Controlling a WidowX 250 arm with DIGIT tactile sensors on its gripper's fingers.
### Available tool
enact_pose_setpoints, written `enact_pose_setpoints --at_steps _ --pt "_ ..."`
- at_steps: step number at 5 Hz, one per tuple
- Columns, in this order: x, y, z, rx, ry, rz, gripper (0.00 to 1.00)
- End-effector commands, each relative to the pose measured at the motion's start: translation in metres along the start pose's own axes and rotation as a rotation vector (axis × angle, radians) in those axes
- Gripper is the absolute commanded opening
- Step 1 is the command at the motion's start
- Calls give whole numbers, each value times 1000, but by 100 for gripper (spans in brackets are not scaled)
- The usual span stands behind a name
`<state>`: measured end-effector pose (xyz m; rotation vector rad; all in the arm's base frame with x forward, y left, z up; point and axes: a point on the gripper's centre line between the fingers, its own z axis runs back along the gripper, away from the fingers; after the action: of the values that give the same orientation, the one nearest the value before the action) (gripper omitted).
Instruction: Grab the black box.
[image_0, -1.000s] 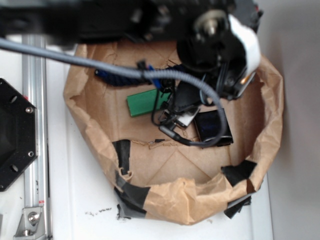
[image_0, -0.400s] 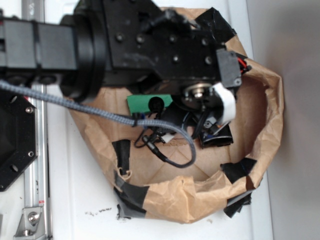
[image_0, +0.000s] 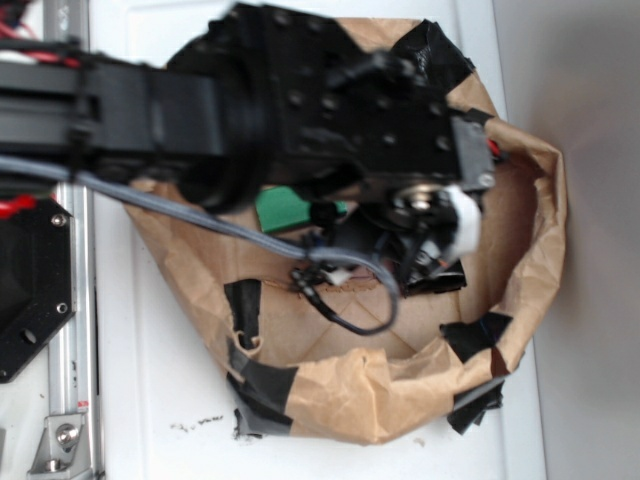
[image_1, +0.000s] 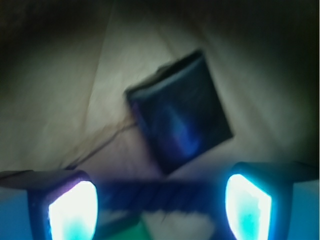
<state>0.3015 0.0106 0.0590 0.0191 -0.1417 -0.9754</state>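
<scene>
Lying flat beyond spread fingers, untouched: black box.

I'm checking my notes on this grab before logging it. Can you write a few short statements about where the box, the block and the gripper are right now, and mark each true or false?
1. The black box lies flat on brown paper. True.
2. The gripper is clamped on the black box. False: in the wrist view its fingers stand apart and the box lies beyond them, untouched.
3. In the exterior view the arm covers most of the box. True: only a dark edge shows at.
4. The green block sits outside the paper tray. False: it lies inside it.
5. Black tape patches are stuck on the tray's paper wall. True.
</scene>
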Motion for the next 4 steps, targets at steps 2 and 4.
enact_pose_setpoints --at_steps 2,4 --pt "4 -23 50 104 -98 -74 100" --pt "6 0 13 46 -76 -108 100"
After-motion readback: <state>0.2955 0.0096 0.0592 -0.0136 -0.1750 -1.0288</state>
